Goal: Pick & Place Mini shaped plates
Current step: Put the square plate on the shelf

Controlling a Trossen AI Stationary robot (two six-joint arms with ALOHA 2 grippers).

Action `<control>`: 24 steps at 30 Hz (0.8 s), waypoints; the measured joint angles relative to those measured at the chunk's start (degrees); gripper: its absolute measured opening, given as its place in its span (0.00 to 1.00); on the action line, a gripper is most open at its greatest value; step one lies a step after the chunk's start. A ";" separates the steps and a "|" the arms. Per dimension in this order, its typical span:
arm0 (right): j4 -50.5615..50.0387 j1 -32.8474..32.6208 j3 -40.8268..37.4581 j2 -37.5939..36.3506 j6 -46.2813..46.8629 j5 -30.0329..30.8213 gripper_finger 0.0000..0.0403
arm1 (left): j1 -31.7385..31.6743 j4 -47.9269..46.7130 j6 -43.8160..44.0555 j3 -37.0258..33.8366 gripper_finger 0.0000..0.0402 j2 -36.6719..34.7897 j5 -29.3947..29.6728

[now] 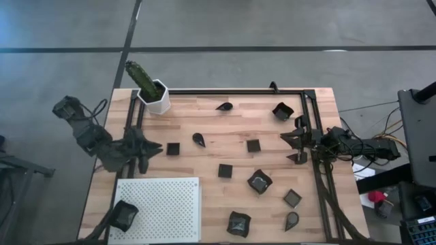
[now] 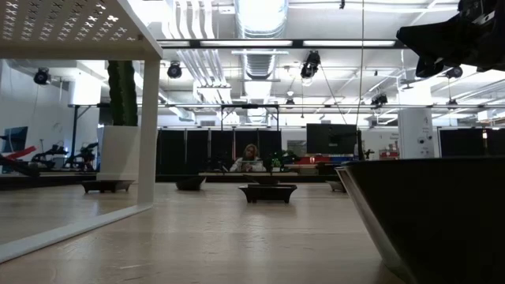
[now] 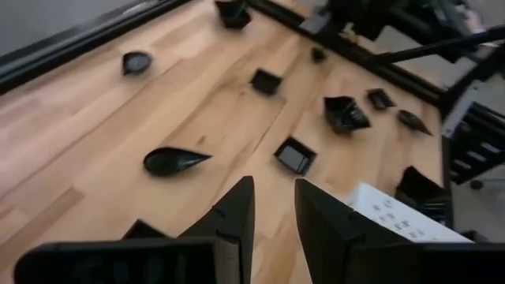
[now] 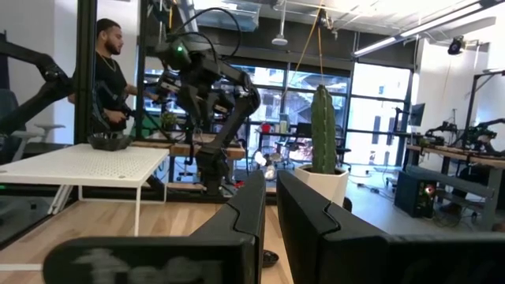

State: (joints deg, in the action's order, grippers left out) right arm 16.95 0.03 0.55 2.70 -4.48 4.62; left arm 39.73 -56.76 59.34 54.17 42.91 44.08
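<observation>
High view showed the mini shaped plates [image 1: 259,181] scattered over the wooden table [image 1: 204,109], mostly from the centre toward four o'clock. One plate [image 1: 123,215] sat on the white perforated board [image 1: 167,204] at seven o'clock. The left gripper [image 1: 151,151] hovered at nine o'clock, just beside a square plate [image 1: 173,148], fingers parted and empty. The right gripper [image 1: 294,144] waited at three o'clock, fingers nearly closed, holding nothing. A cactus pot [image 1: 155,95] stood at eleven o'clock.

A robotics lab: exposed ceiling ducts [image 2: 260,16], monitors [image 2: 331,139], further robot arms [image 4: 209,87] and a person [image 4: 106,71] at benches behind.
</observation>
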 joint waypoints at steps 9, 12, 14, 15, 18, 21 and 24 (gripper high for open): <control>0.00 0.01 -0.01 0.01 1.31 0.00 0.08 | -8.34 -2.79 4.48 -0.05 0.21 2.99 -5.06; -0.02 0.01 -0.01 0.01 1.17 0.00 0.08 | -10.80 -3.05 6.33 -0.07 0.21 4.74 -6.18; -0.02 0.00 -0.01 0.01 1.13 0.00 0.08 | -12.33 -3.03 8.19 -0.07 0.21 6.16 -7.16; -0.02 0.01 -0.01 0.01 1.11 0.00 0.08 | -13.04 -3.05 9.54 -0.07 0.21 6.89 -7.60; -0.02 0.01 -0.01 0.02 1.04 0.00 0.08 | -15.42 -3.07 14.26 -0.07 0.21 9.03 -9.54; -0.03 0.00 -0.01 0.00 1.06 0.00 0.08 | -18.07 -3.57 16.57 -0.07 0.21 11.28 -14.07; -0.04 0.00 -0.01 0.00 1.20 0.00 0.08 | -20.39 -4.61 18.12 -0.09 0.21 13.99 -18.65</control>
State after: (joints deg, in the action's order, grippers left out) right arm 16.91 0.03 0.54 2.70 -3.28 4.62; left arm 19.33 -61.37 77.45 54.08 56.89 25.43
